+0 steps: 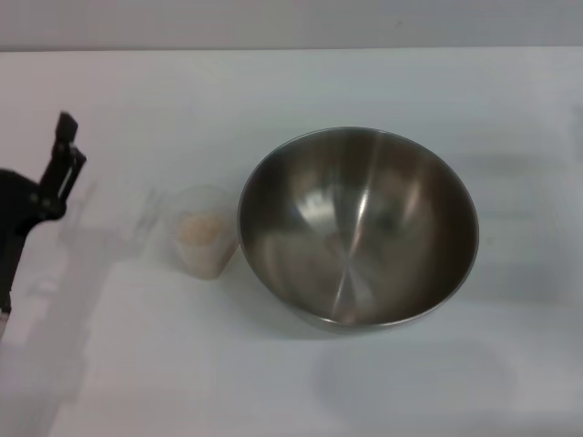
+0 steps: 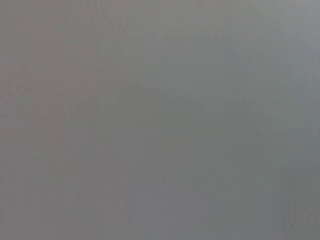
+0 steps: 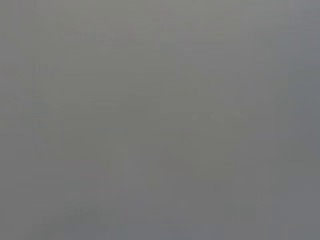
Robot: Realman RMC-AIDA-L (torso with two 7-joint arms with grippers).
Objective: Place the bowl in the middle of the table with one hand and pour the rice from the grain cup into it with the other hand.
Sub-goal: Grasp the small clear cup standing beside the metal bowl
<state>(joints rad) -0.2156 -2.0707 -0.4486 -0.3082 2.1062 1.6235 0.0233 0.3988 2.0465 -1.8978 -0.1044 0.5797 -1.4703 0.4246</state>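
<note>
The bowl point(image 1: 358, 228) is a large shiny steel one standing upright on the white table point(image 1: 273, 91), a little right of the middle, and its inside is empty. The grain cup point(image 1: 202, 232), small and translucent, stands upright close to the bowl's left side, with rice point(image 1: 199, 228) inside it. My left gripper point(image 1: 64, 146) is at the far left edge of the head view, well left of the cup and touching nothing. My right gripper is out of view. Both wrist views show only plain grey.
The table's far edge point(image 1: 291, 49) runs along the top of the head view. Bare tabletop lies in front of the bowl and cup and to the right of the bowl.
</note>
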